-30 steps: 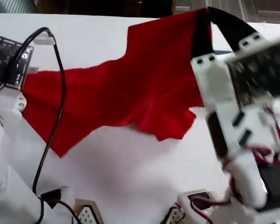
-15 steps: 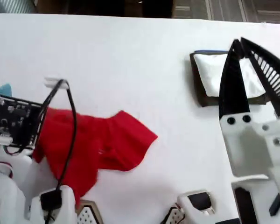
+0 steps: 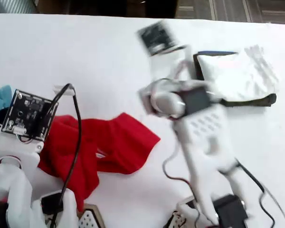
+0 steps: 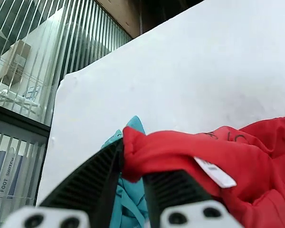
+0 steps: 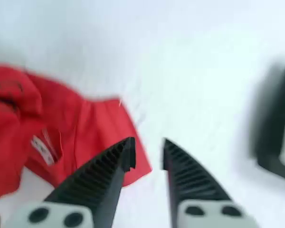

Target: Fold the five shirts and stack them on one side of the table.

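Red soft-knit shirt [image 3: 109,147], rumpled into loose ridges toward the near left corner of the flat white table [image 3: 85,52], one flap fanned toward the middle. Clamped at a bunched fold by the left gripper [image 4: 132,164], ribbed black jaws closed on the cloth, a small white sewn-in label [image 4: 214,173] just beside them. Behind that, a scrap of teal fabric [image 4: 130,202] at the left edge. Over bare table near the shirt's free edge, the right gripper [image 5: 148,145], jaws parted and holding nothing. Near the far right corner, a squared stack of folded shirts [image 3: 232,78]: puffy white on top, dark layers beneath.

Judged as early in the fold of this shirt: gathered, not yet spread flat. Calls next for a second pinch on a free edge by the right gripper, then a pull apart to flatten. Limp, clingy cloth; likely to sag and wrinkle unless tensioned from both ends.
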